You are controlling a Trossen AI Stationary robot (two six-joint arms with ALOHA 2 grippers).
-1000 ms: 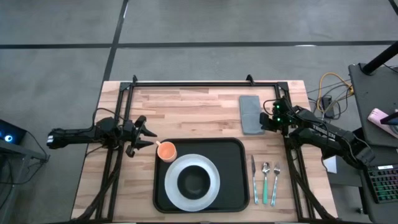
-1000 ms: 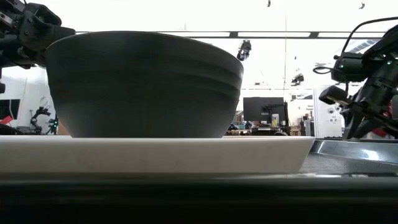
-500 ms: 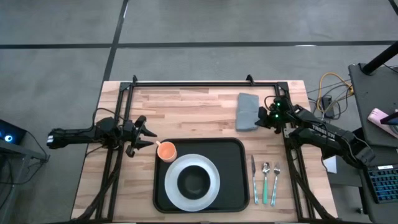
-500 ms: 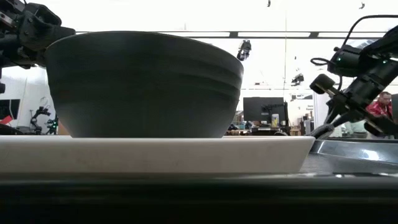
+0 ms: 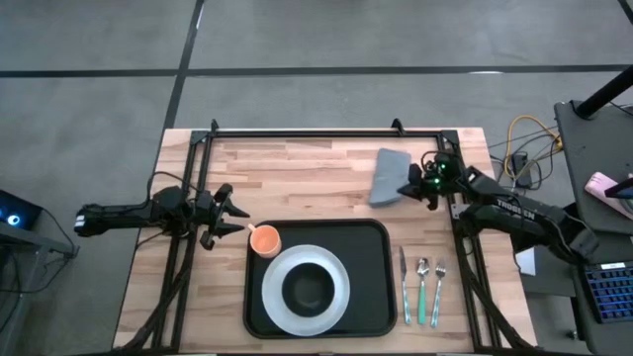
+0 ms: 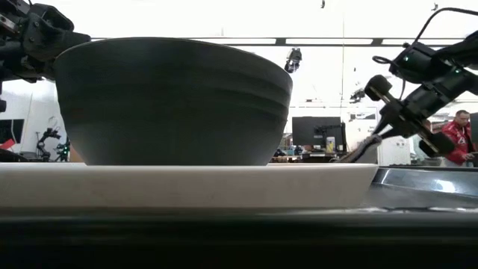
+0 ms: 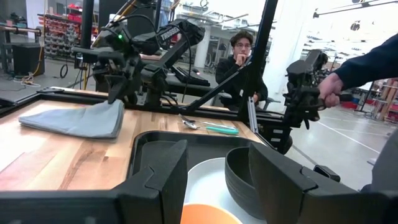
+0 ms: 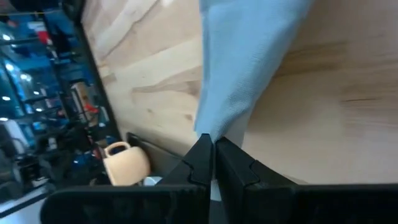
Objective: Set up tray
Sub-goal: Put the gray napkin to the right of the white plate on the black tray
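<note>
The right claw (image 5: 416, 188) was closed on a corner of the grey folded cloth napkin (image 5: 389, 177), lifting it off the wooden worktop (image 5: 297, 183), probably to carry it toward the large black rectangular tray (image 5: 371, 277), while the left claw (image 5: 235, 215) waited half open to the left of the tray.

Tray layout as I see it from the station

The tray (image 5: 371, 287) carries a plate (image 5: 277, 297) holding a bowl (image 5: 309, 288), with a cup (image 5: 264, 239) at its far-left corner; I see cutlery (image 5: 420, 287) right of it, a napkin (image 5: 388, 175) behind.

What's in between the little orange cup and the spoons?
The white round plate holding a dark bowl lies between them, on the black rectangular tray, seen in the high view.
</note>
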